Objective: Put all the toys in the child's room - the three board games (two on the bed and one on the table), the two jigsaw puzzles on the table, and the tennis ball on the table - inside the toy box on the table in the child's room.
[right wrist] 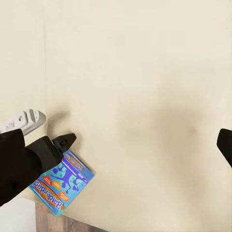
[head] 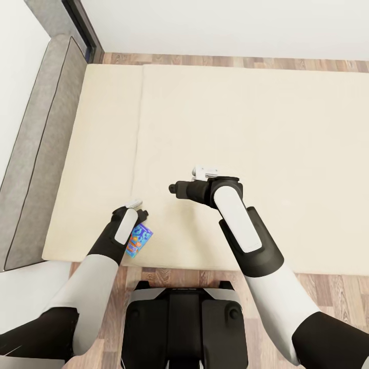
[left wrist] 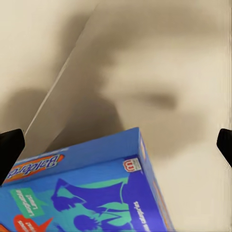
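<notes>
A small blue cartoon-printed board game (head: 139, 241) lies on the cream bed (head: 246, 143) near its front edge, partly under my left wrist. My left gripper (head: 144, 212) hovers right over it, open. In the left wrist view the box (left wrist: 96, 193) sits low between the widely spread fingertips (left wrist: 9, 150), touching neither. My right gripper (head: 172, 188) hangs open over the bare mattress, to the right of the box and pointing down. The right wrist view looks down on the bed (right wrist: 145, 72) and also shows the blue box (right wrist: 62, 186) beneath the left gripper's fingers (right wrist: 65, 140).
A grey padded panel (head: 41, 133) runs along the bed's left side, with a dark door frame (head: 82, 25) behind it. Wood-plank floor (head: 318, 292) shows in front of the bed, where my base (head: 184, 323) stands. A seam (head: 139, 133) crosses the mattress from front to back.
</notes>
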Robot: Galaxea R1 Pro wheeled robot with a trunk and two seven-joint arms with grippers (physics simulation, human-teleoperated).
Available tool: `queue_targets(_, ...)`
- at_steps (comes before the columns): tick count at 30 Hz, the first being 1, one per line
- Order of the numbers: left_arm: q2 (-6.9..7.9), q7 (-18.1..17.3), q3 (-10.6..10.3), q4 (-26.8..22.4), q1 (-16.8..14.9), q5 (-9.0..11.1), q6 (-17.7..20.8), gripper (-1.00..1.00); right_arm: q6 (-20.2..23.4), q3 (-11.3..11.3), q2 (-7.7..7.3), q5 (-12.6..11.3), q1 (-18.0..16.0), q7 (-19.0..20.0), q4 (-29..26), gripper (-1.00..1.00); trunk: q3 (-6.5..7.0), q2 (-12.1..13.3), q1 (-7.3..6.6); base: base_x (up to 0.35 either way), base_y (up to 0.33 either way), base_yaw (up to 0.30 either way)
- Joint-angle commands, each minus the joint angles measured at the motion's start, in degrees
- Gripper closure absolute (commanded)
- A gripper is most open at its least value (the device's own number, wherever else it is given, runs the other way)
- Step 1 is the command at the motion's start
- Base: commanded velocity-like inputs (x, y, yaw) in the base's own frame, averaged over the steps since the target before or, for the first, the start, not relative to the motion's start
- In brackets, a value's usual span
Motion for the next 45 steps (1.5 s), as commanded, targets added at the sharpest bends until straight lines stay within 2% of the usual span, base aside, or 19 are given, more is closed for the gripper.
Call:
queue_targets(1,-0.08,0.4,0.1,-0.2,0.0,0.5,0.2,-1.00,0.2,0.0,0.01,-0.5,-0.1,-0.6,0.0,-1.00,-0.06,-0.1,0.04,0.004,-0.029,0.000)
queue_targets(39,-0.21,0.7,0.7,-1.0,0.0,0.5,0.9,-1.00,0.2,0.0,0.01,-0.5,-0.1,-0.6,-0.1,-1.00,-0.06,-0.1,0.04,0.000,-0.021,0.000)
queue_targets(45,-0.21,3.5,0.7,-1.0,0.0,0.6,0.9,-1.00,0.2,0.0,0.01,-0.5,-0.1,-0.6,-0.1,-1.00,-0.06,-0.1,0.04,0.000,0.000,0.000)
